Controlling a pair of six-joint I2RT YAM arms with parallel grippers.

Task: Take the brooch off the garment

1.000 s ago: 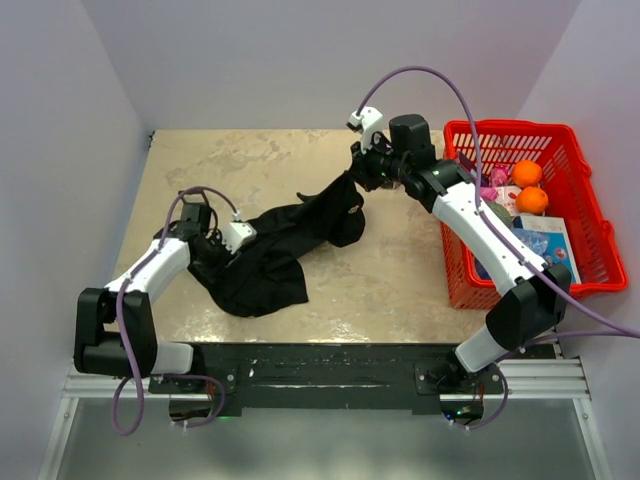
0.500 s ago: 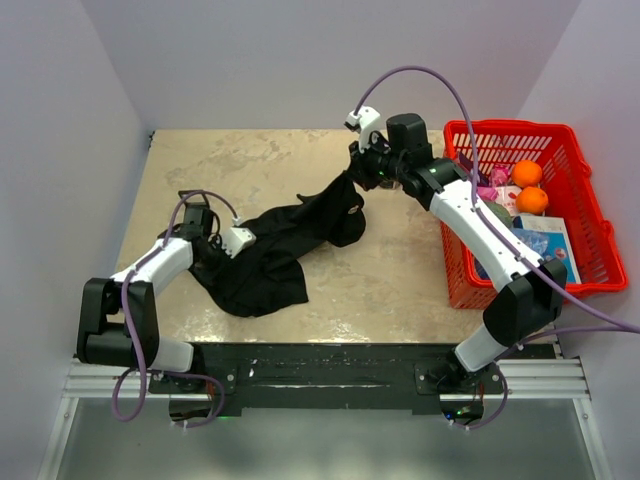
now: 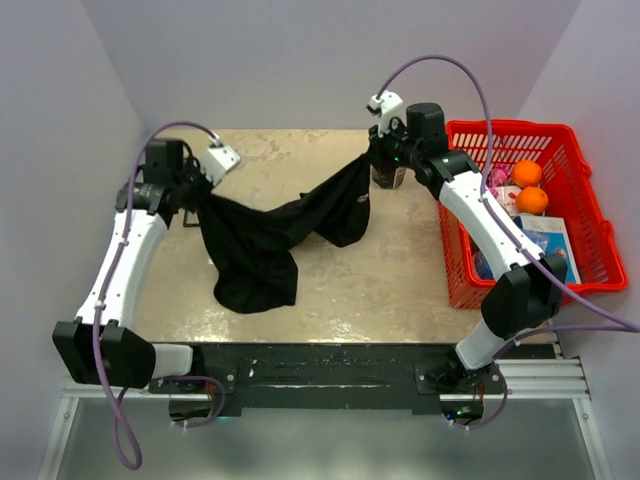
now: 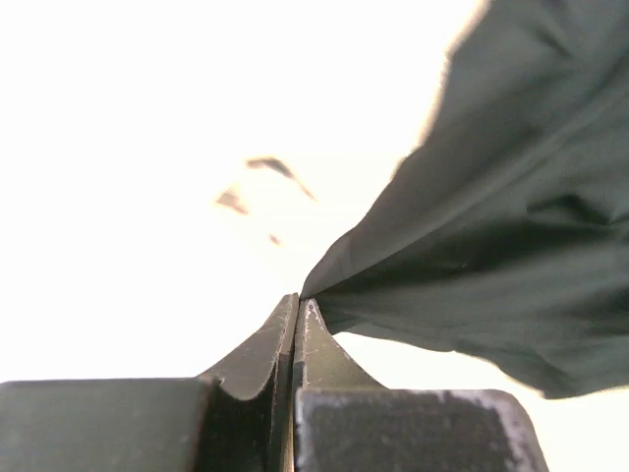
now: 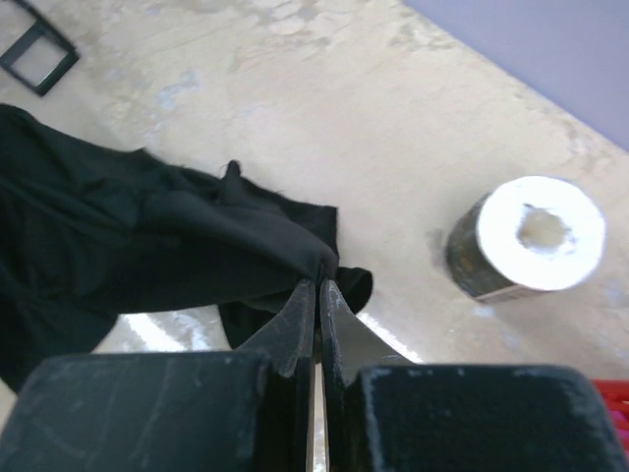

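Note:
The garment [image 3: 262, 240], a black T-shirt, hangs stretched between my two grippers, with its lower part drooping onto the table. My left gripper [image 3: 203, 193] is raised at the back left. In the left wrist view, the left gripper [image 4: 300, 301] is shut on a pinch of the black garment [image 4: 501, 226]. My right gripper [image 3: 368, 160] holds the other end at the back right. In the right wrist view, the right gripper [image 5: 317, 282] is shut on a fold of the garment [image 5: 147, 231]. The brooch shows as a small shiny piece on the cloth just below the right gripper.
A red basket [image 3: 520, 127] stands at the right with two oranges [image 3: 528, 173] and packets inside. A dark cylinder with a white top [image 5: 536, 236] stands just beyond the right gripper. A black square frame [image 5: 37, 49] lies on the beige table [image 3: 400, 270].
My left gripper closed on the cloth and rose toward the back left, lifting the garment off the table and spreading it. The right gripper shifted slightly right, still holding its end.

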